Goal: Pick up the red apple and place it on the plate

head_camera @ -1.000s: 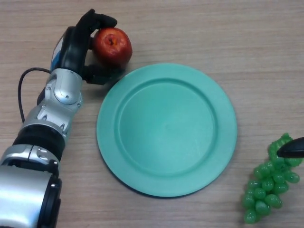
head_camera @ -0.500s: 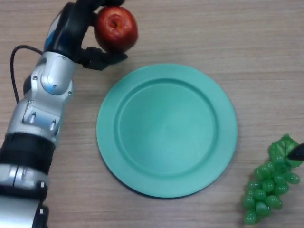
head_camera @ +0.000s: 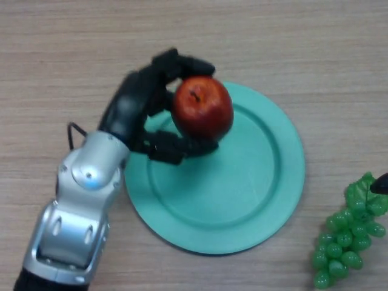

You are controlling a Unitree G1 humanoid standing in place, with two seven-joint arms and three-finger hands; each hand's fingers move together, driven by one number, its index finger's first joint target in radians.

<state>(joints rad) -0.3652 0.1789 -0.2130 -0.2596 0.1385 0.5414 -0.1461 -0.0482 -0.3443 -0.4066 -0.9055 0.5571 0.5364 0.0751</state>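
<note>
My left hand (head_camera: 136,109) is curled round the red apple (head_camera: 203,109), fingers over its top and thumb under it. The apple hangs over the upper left part of the green plate (head_camera: 260,182), which lies flat in the middle of the wooden table. I cannot tell whether the apple touches the plate. Only a black tip of my right hand (head_camera: 381,183) shows at the right edge, beside the grapes.
A bunch of green grapes (head_camera: 345,239) lies at the lower right, just off the plate's rim. My left forearm (head_camera: 79,212) crosses the lower left of the table.
My left hand has carried the apple from the table's far left, up and then right and down, so it now hangs over the plate. The right hand's tip has barely moved.
</note>
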